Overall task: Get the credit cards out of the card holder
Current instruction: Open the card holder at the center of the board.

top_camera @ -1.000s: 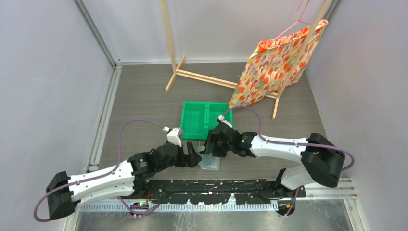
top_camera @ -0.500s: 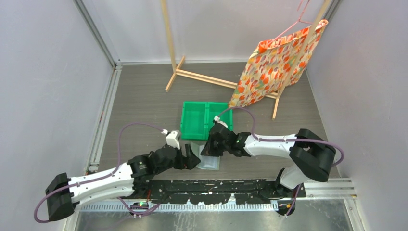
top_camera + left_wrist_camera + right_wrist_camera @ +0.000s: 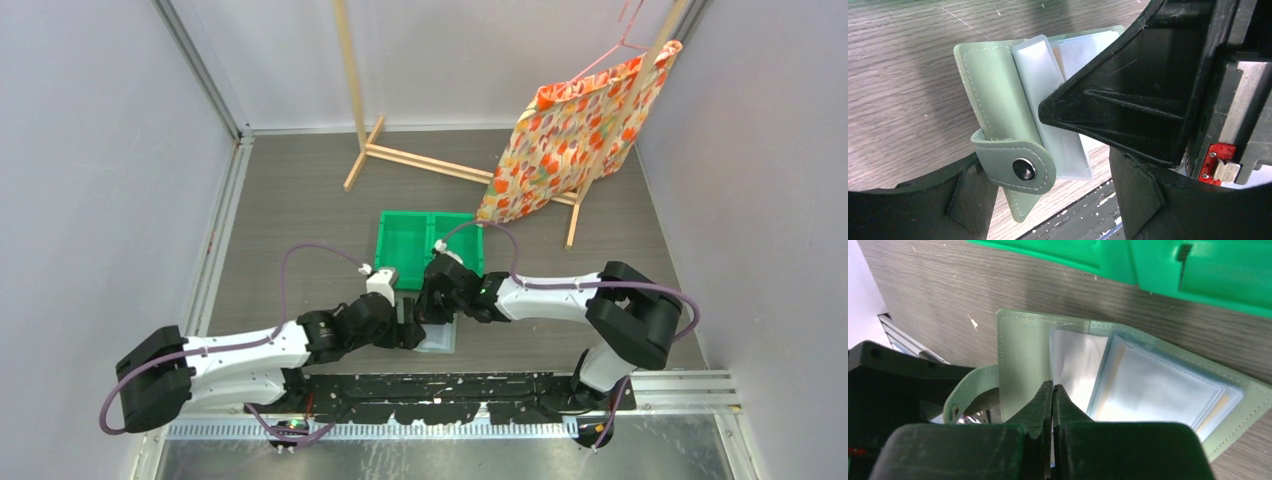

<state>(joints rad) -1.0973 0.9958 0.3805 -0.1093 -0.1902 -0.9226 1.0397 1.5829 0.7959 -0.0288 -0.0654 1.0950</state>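
Holding my right claw (image 3: 1053,388) shut tight at the clear sleeve (image 3: 1075,365) of the open card holder (image 3: 1020,355).
My left claw (image 3: 1050,195) gapes wide, astride the holder's snap strap (image 3: 1020,167).

Green bin (image 3: 405,245) just beyond card holder (image 3: 993,90), wooden rack (image 3: 420,160) farther back; open tabletop (image 3: 290,210) leftward.

L end effector (image 3: 411,328), R end effector (image 3: 431,311) both at card holder (image 3: 441,341), green bin (image 3: 404,250) just behind
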